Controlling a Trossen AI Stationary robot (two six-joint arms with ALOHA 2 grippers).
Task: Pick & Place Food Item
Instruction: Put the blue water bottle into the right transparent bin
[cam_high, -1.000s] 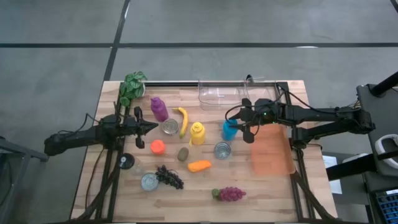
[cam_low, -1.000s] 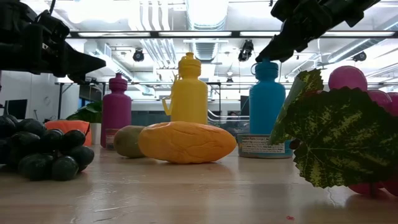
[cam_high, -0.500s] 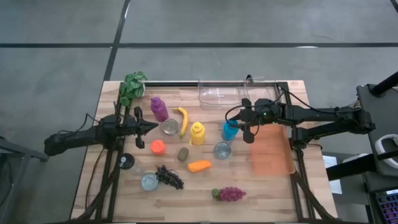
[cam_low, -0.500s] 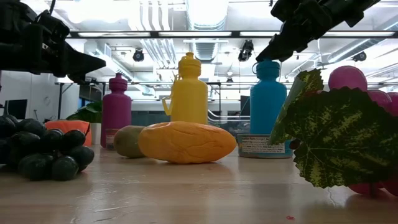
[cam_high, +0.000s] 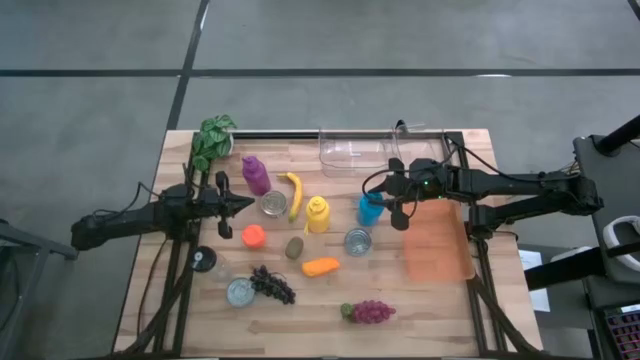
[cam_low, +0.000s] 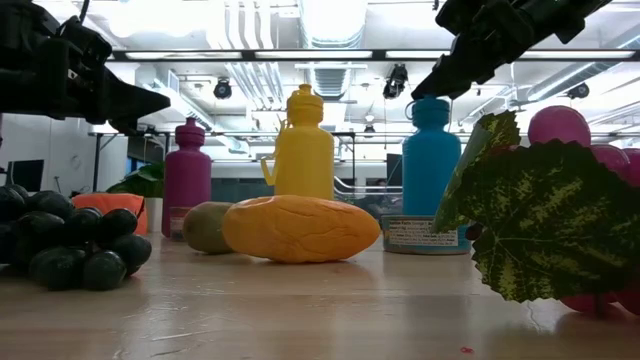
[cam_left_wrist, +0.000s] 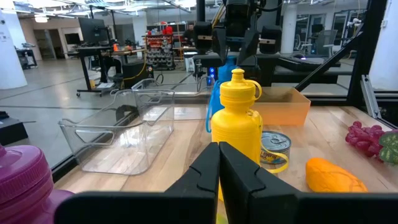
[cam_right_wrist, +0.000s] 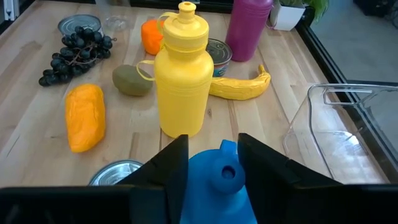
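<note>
3 bottles: purple, yellow, blue. 3 cans. 2 grape bunches: dark, red. 1 banana, 1 kiwi, 1 plant, 1 clear bin, 1 orange tray.

Wooden table with bottles, cans, banana, grapes, clear bin, orange tray.

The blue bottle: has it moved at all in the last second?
No. In the high view the blue bottle sits at the same spot beside the yellow bottle, with the right end effector around its top.
</note>
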